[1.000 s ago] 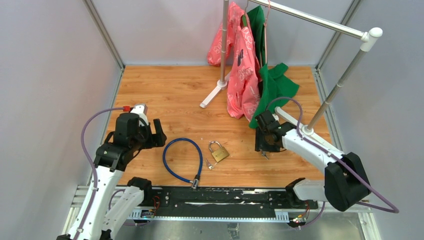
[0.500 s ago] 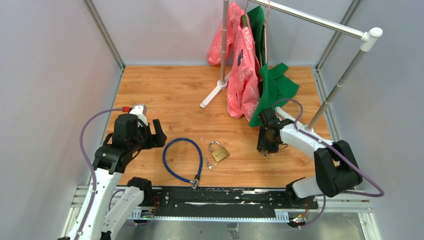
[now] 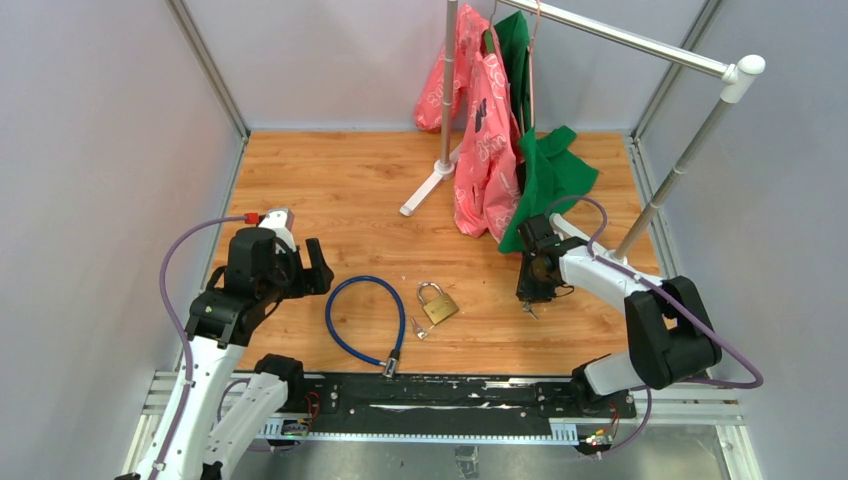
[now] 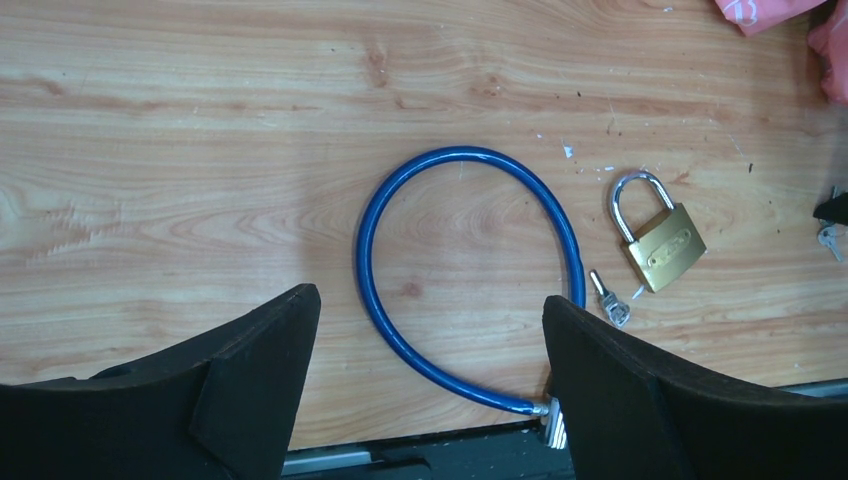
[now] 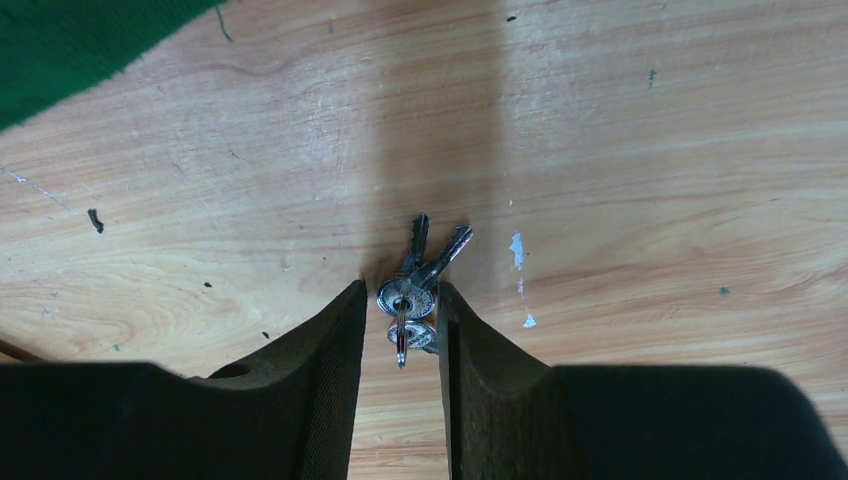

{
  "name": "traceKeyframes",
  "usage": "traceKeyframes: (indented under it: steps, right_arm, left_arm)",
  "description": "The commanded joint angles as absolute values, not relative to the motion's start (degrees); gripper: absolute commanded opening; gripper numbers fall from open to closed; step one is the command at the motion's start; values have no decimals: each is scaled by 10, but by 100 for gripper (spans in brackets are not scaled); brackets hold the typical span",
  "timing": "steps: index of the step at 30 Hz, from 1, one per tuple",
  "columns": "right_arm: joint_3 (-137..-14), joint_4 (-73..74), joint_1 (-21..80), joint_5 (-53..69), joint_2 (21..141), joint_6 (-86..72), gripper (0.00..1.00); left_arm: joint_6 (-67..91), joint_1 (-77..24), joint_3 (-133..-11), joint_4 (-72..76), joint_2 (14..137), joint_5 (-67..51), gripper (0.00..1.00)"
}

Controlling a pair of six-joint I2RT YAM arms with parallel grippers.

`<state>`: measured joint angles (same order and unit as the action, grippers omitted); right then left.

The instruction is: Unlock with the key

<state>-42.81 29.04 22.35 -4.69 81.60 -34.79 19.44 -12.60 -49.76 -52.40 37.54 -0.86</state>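
A brass padlock [image 3: 438,303] with its shackle closed lies on the wooden table; it also shows in the left wrist view [image 4: 660,240]. A single small key [image 3: 418,328] [image 4: 608,298] lies just left of it. A blue cable lock [image 3: 328,318] [image 4: 363,250] curls beside them. A bunch of keys on a ring [image 5: 415,290] [image 3: 530,311] lies on the table to the right. My right gripper [image 3: 530,298] [image 5: 400,295] points down with its jaws narrowly open around the key heads. My left gripper [image 3: 312,266] [image 4: 430,310] is wide open and empty, above the cable lock.
A clothes rack stands behind, its white foot [image 3: 425,190] mid-table and a slanted pole [image 3: 660,190] at the right. Pink bags [image 3: 485,140] and green cloth [image 3: 550,170] [image 5: 80,30] hang down to the table near my right arm. A black rail [image 3: 430,395] lines the near edge.
My right arm has lowered its gripper to the key bunch. The left arm, the padlock and the cable lock have not moved.
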Motion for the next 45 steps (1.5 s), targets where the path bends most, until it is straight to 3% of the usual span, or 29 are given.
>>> traceKeyframes:
  steps: [1,18,37,45]
  right_arm:
    - [-422,290,215,-63,836,-348,34]
    - [-420,279,220,-48,844,-282,16]
    - [-414,252,321,-9,713,-226,13]
    - [-417,257,388,0,659,-217,12]
  left_arm:
    - [185,-130,-493,-518,375,-15,87]
    - [185,-130,-493,-518,375,-15,87]
    - [179,-130,-498,-518,374,-27,87]
    - [177,-130,-526,-524,380,-102,87]
